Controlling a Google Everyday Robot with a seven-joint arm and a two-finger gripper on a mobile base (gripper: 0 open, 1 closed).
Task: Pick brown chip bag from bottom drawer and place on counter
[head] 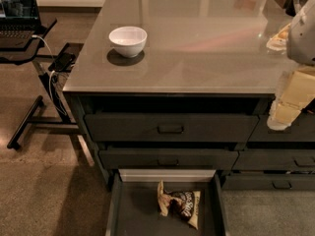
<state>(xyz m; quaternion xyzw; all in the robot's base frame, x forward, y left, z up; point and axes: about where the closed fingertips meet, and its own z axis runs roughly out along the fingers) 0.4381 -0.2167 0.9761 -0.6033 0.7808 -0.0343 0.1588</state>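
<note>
The brown chip bag (pixel 179 203) lies crinkled on the floor of the bottom drawer (pixel 138 215), which is pulled open at the foot of the cabinet. The bag sits right of the drawer's middle, near its pale rear edge. The counter (pixel 197 38) is the glossy grey-brown top above. My gripper (pixel 290 104), pale cream, hangs at the right edge of the view, near the counter's front right corner, higher than the counter top. It is well above and to the right of the bag and holds nothing that I can see.
A white bowl (pixel 128 40) stands on the counter's left part. Two shut handled drawers (pixel 170 128) sit above the open one. A black stand with a laptop (pixel 17 14) and cables stands left of the cabinet. Small items (pixel 278 37) lie at the counter's right edge.
</note>
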